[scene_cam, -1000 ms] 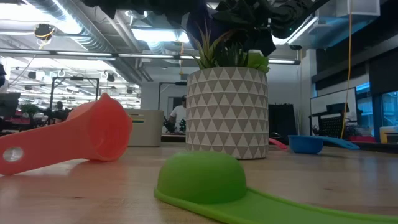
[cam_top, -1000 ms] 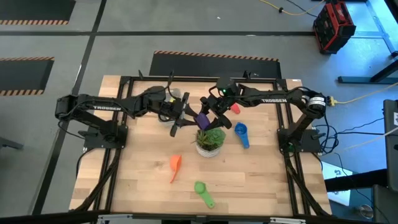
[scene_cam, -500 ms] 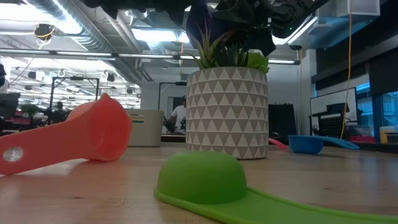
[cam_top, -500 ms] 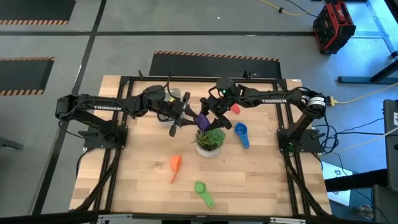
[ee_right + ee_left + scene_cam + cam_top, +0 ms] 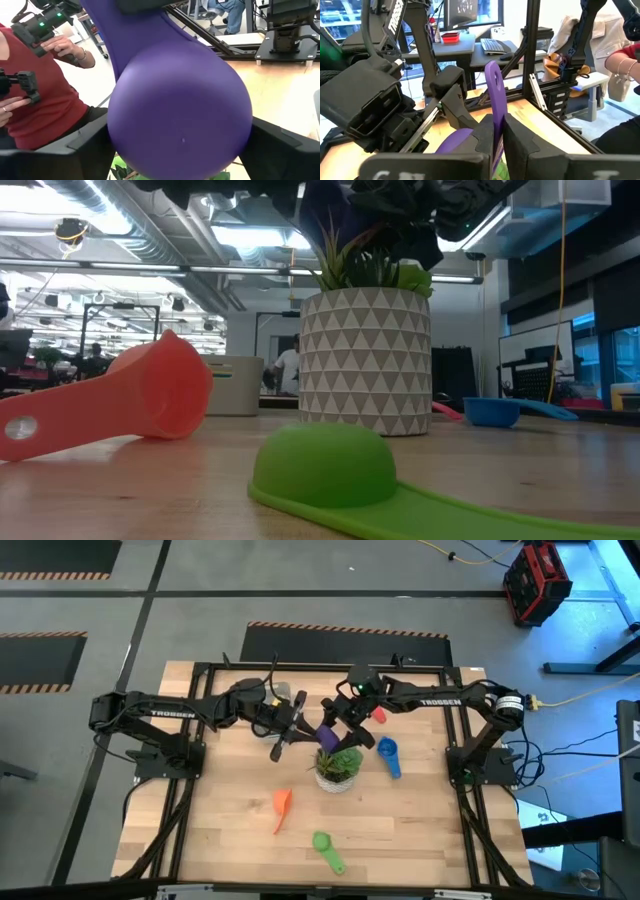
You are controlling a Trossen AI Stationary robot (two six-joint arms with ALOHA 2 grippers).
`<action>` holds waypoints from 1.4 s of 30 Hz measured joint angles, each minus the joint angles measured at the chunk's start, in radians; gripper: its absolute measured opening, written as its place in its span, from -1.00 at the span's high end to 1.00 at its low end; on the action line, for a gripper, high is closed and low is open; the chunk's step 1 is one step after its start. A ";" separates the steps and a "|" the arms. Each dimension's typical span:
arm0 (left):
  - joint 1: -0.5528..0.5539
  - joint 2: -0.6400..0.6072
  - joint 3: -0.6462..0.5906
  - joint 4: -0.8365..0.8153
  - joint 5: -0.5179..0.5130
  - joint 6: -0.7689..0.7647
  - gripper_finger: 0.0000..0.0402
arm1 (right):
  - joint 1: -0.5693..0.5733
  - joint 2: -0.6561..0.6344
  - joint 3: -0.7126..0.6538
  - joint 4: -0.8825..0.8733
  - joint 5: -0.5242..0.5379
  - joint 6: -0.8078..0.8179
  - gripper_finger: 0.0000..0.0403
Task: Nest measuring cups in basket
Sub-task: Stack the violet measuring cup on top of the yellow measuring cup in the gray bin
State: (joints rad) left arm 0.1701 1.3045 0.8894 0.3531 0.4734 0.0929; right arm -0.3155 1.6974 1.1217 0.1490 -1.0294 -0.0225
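A: Where is the purple cup (image 5: pixel 326 732)?

B: Up in the air just behind the plant pot (image 5: pixel 338 774), held between the two arms. The left end effector (image 5: pixel 496 131) is pressed together on its handle, which stands upright between the dark fingers (image 5: pixel 520 142) in the left wrist view.

A: And the right end effector (image 5: pixel 345 723)?

B: Spread wide, one finger on each side of the cup's bowl (the bowl fills most of the right wrist view (image 5: pixel 180 105)). Whether those fingers touch the bowl, I cannot tell.

A: The other cups?

B: All on the worktop (image 5: pixel 230 830), placed from the pot: the blue cup (image 5: pixel 388 753) just to its right, the red cup (image 5: pixel 377 714) behind and to its right, near the right arm. The orange cup (image 5: pixel 282 806) lies in front of the pot to the left, the green cup (image 5: pixel 325 846) well in front of it.

A: The basket?

B: The low view shows a pale bin (image 5: pixel 232 385) beyond the pot's left side, behind the orange cup (image 5: pixel 120 405).

A: Anyone about?

B: A person in a red top (image 5: pixel 35 95) holds a dark device beyond the worktop, in the right wrist view.
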 joint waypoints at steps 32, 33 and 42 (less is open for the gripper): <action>0.002 0.000 0.000 0.000 -0.032 -0.008 0.97 | 0.000 0.001 0.000 -0.018 0.198 0.052 -0.79; 0.001 0.000 0.000 0.000 -0.025 -0.008 0.98 | -0.001 0.001 0.000 -0.017 0.198 0.064 -0.79; 0.002 0.000 0.000 -0.003 -0.018 -0.011 0.98 | -0.055 -0.028 0.000 -0.019 0.085 0.102 -0.79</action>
State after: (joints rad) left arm 0.1719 1.3041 0.8898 0.3496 0.4549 0.0818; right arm -0.3705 1.6697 1.1221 0.1301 -0.9448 0.0795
